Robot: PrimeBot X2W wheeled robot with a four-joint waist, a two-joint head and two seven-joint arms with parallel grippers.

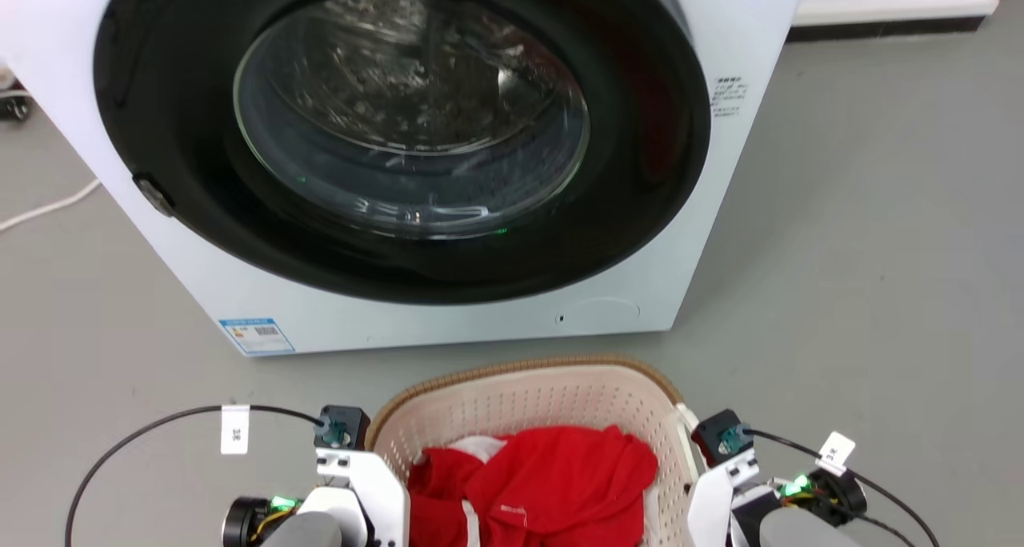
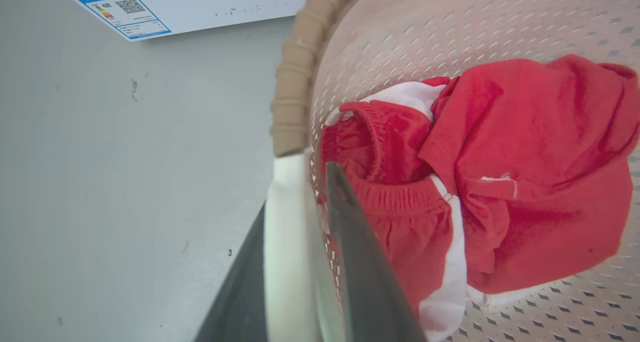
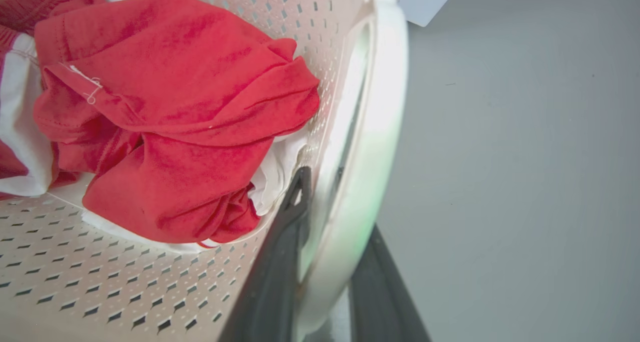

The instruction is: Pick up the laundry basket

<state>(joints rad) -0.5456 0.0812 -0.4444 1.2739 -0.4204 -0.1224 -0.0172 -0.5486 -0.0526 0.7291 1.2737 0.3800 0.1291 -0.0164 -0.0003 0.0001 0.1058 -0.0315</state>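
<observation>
**Laundry basket (image 1: 520, 403) held at both side handles**
Head view: the basket is at 6 o'clock, near the front-loading washing machine (image 1: 720, 211) at 12 o'clock, with grey floor (image 1: 880, 251) around it. Red-and-white garments (image 1: 544, 475) lie inside. The left gripper (image 2: 297, 192) is at the basket's 9 o'clock side, its fingers (image 2: 360, 272) astride the left white handle (image 2: 285, 242) and apparently clenched on it. The right gripper (image 3: 337, 202) is at 3 o'clock, its fingers likewise grasping the right white handle (image 3: 372, 132).

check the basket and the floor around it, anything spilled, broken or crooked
Nothing stands out. The laundry basket is held upright before the washing machine, the red clothes all inside it, none over the rim. The left gripper straddles its left handle, the right gripper its right handle.
</observation>
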